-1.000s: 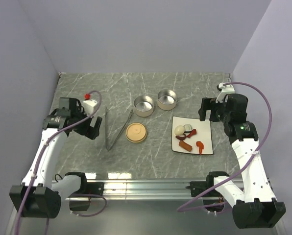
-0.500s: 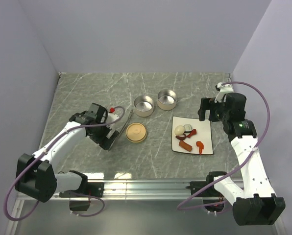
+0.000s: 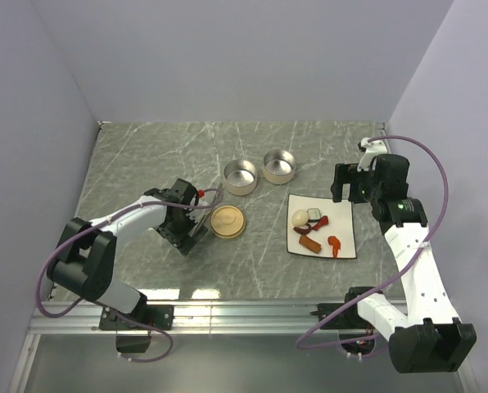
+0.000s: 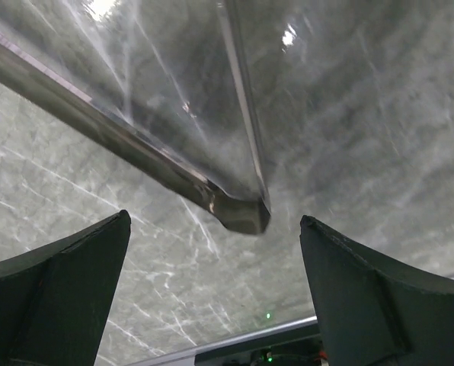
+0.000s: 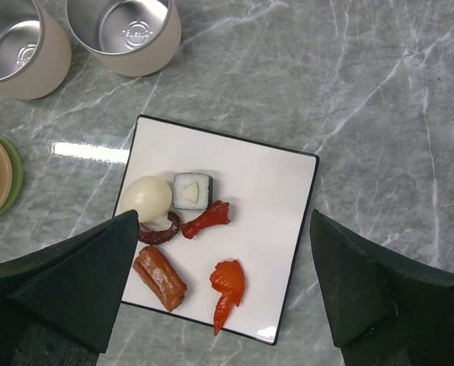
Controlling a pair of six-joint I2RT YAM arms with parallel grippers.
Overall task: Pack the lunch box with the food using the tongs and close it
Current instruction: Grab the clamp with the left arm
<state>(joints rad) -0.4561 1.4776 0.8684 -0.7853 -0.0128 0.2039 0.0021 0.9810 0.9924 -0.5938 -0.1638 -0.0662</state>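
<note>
Step in hand, as I judged it: fetching the tongs (image 4: pixel 135 145). Left jaws stood wide open and held nothing, low over the surface (image 4: pixel 364 114), with the tongs' joined end lying midway between them. Hard to say whether the tips touched the surface. Right jaws were likewise spread and empty, above the plate (image 5: pixel 303 198), the food (image 5: pixel 160 278) below and between them. Next move called for closing squarely on the tongs without skidding them.

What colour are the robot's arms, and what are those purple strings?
The left arm and right arm are white tubes with black joints. A purple cable loops along each one. The fingers are chunky black wedges.
</note>
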